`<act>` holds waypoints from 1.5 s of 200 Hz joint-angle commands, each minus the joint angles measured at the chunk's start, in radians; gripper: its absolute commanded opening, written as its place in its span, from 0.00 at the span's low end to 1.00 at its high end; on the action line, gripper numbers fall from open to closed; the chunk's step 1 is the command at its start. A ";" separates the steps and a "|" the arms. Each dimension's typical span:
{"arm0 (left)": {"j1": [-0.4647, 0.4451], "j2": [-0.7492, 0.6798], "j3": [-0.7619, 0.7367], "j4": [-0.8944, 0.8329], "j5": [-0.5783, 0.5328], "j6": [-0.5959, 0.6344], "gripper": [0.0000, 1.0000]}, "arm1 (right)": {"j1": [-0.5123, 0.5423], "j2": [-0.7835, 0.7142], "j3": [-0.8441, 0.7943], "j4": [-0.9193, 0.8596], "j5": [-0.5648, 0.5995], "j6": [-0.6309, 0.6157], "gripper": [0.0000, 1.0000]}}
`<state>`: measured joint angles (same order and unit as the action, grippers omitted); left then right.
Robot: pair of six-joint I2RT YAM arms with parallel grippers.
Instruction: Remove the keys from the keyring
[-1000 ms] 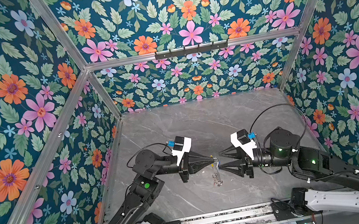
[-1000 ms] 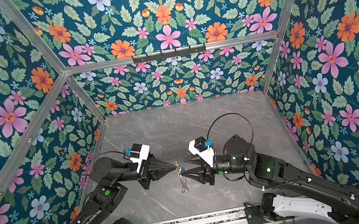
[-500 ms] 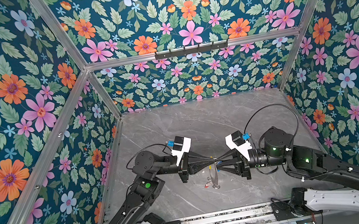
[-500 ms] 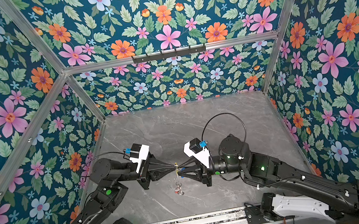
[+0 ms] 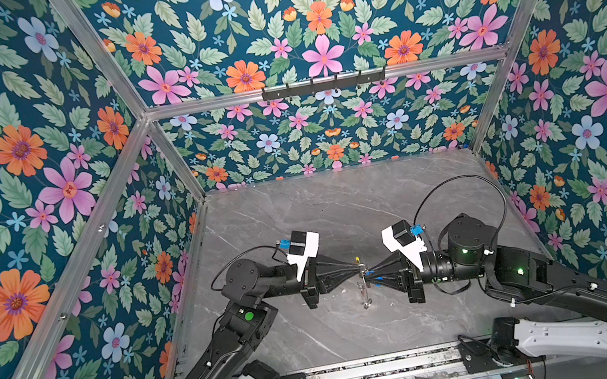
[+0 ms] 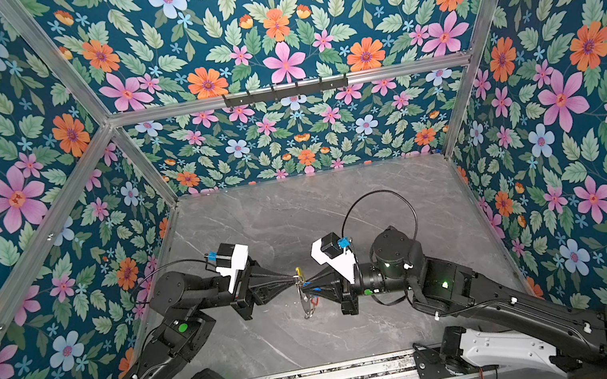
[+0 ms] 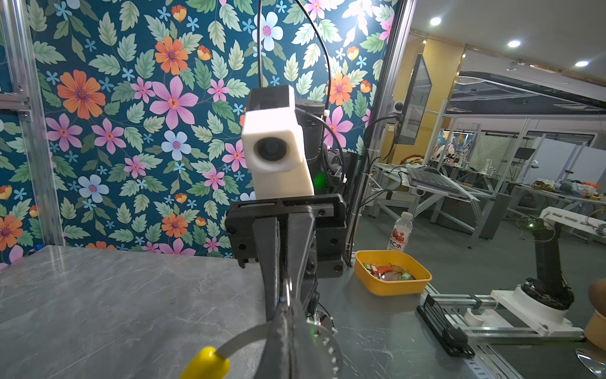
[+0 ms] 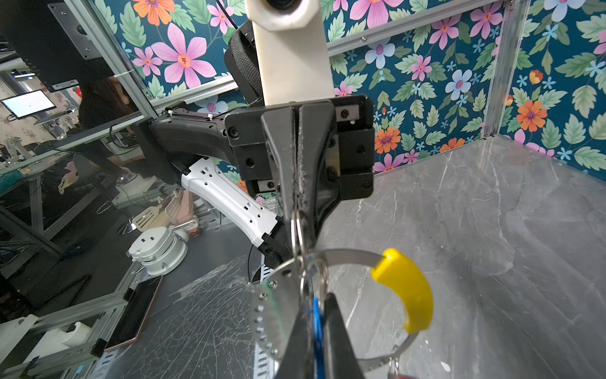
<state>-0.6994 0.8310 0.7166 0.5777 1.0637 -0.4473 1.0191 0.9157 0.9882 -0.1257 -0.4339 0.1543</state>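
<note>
Right wrist: L pincer (image 8: 296, 210) clenched on keyring (image 8: 347, 256) edge, R pincer (image 8: 318, 308) on blue-tag key (image 8: 316, 347); table (image 8: 492, 229) open.

Floral walls (image 5: 35, 162), grey, seemingly marble tabletop (image 5: 337, 201)

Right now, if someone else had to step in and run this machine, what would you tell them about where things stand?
Left gripper: shut on the keyring, holding it up over the table.
Right gripper: shut on the blue-tagged key, tip to tip with the left one.
Red-tagged key: hangs from the ring, not gripped.
Done: ring held up, blue key gripped.
Left: work the blue key off, then the red one; neither looks free yet.
</note>
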 commanded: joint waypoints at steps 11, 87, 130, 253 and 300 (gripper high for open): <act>0.001 -0.010 -0.032 0.147 -0.021 -0.052 0.00 | 0.001 0.015 0.014 -0.004 -0.021 0.002 0.00; 0.001 0.004 -0.150 0.522 -0.068 -0.221 0.00 | 0.001 0.070 0.032 0.001 -0.049 0.022 0.00; 0.002 0.024 -0.161 0.579 -0.071 -0.250 0.00 | 0.001 0.093 0.033 -0.009 -0.036 0.028 0.00; 0.002 0.008 -0.133 0.443 -0.045 -0.201 0.00 | 0.002 -0.065 0.027 -0.002 0.058 0.024 0.42; 0.003 0.025 -0.134 0.459 -0.044 -0.205 0.00 | 0.002 -0.069 -0.024 0.219 0.012 0.102 0.45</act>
<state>-0.6987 0.8509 0.5766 1.0119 1.0164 -0.6552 1.0187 0.8333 0.9657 -0.0586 -0.3901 0.2092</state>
